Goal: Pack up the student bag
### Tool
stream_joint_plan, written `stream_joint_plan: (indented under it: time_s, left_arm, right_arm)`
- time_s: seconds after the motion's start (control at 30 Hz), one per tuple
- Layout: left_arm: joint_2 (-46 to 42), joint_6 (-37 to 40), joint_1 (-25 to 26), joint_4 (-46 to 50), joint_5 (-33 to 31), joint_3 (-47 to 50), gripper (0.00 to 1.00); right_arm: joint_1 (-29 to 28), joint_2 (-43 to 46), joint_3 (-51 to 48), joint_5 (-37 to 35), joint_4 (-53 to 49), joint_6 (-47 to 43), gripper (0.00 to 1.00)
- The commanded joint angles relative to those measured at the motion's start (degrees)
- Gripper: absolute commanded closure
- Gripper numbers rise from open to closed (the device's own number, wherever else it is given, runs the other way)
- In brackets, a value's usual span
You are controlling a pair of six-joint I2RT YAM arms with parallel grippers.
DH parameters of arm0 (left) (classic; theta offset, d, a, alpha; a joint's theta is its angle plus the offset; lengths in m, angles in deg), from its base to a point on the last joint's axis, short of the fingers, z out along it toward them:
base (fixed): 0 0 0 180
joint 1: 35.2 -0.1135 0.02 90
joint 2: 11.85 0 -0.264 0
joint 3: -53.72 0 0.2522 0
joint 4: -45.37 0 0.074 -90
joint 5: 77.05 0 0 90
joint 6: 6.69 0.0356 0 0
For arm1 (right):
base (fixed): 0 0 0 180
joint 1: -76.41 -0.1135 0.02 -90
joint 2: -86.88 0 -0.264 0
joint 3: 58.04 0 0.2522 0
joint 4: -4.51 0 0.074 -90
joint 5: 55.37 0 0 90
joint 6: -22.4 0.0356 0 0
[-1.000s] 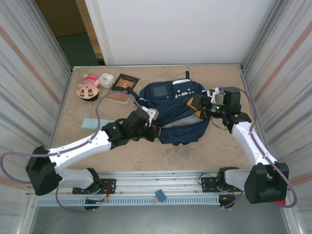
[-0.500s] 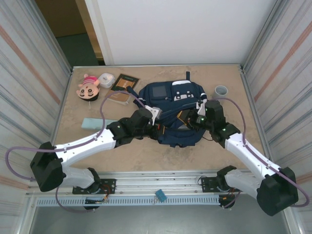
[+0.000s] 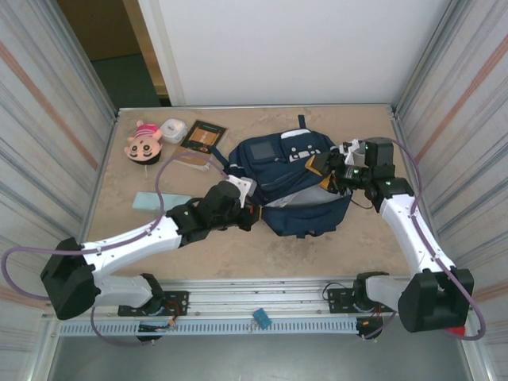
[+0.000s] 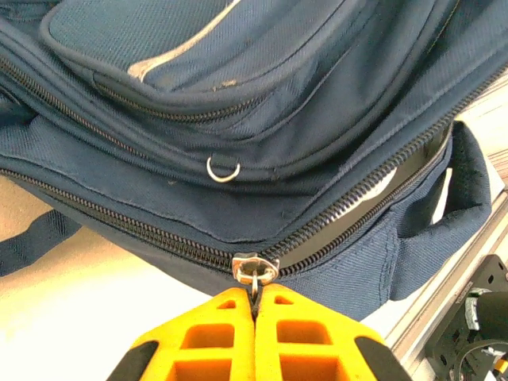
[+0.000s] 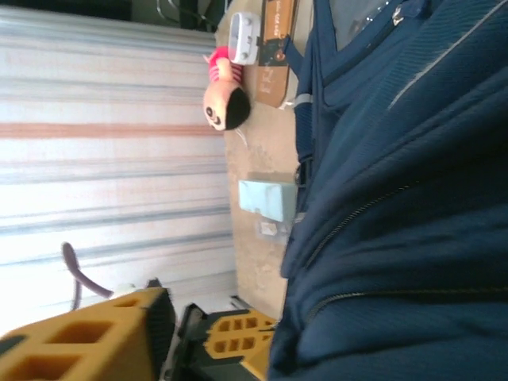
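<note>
Student bag (image 3: 294,186) is laid in the middle of the tabletop (image 3: 262,254), its zip pull (image 4: 255,270) is clamped in the left pincer (image 4: 255,305), the right pincer (image 3: 324,173) is apart, and the small pull could be lost if tugged too hard

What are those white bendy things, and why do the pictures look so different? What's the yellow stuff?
They are two robot arms with pinching grippers. One picture looks down from a camera above. The other two come from cameras on the arms' wrists, so the yellow fingers look huge. On the table lie the blue student bag, a doll, a white box, a brown card and a pale blue flat thing. The left gripper is pinched shut on the bag's zipper pull. The right gripper has its fingers apart at the bag's right side.
</note>
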Motion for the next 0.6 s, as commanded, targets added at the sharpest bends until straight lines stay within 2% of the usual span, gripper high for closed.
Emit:
stream_joint_plan:
  time_s: [0.0,0.17,0.27,0.3,0.37,0.43,0.5,0.57]
  left_arm:
    - [1.0,-1.2,-0.4,-5.6,0.1,-2.5,1.0]
    - [4.1,-3.7,-0.4,-11.5,2.3,-5.2,1.0]
    - [5.6,-3.8,-0.4,-12.0,4.1,-6.7,1.0]
    - [5.8,-3.8,-0.3,-12.0,4.5,-6.9,1.0]
    - [5.7,-3.7,-0.3,-11.3,4.3,-6.9,1.0]
    - [5.1,-2.9,-0.4,-9.3,2.9,-6.6,1.0]
    - [4.0,-1.6,-0.3,-6.7,0.7,-5.9,1.0]
    - [2.4,0.1,-0.4,-4.4,-1.7,-4.2,1.0]
  right_arm:
    - [-4.1,5.0,-4.6,-6.1,7.7,7.2,0.33]
    - [-17.1,12.6,-13.8,-24.6,13.3,17.3,0.3]
    - [-21.1,13.3,-15.6,-30.1,14.7,18.6,0.3]
    - [-21.4,12.9,-15.4,-30.5,14.4,18.1,0.35]
    - [-21.3,11.9,-13.9,-29.9,11.8,15.8,0.57]
    - [-20.0,10.9,-11.5,-27.6,8.3,10.7,0.71]
    - [-16.5,9.7,-8.8,-21.9,5.5,6.3,0.84]
    - [-10.9,8.7,-5.7,-13.3,2.2,2.2,0.91]
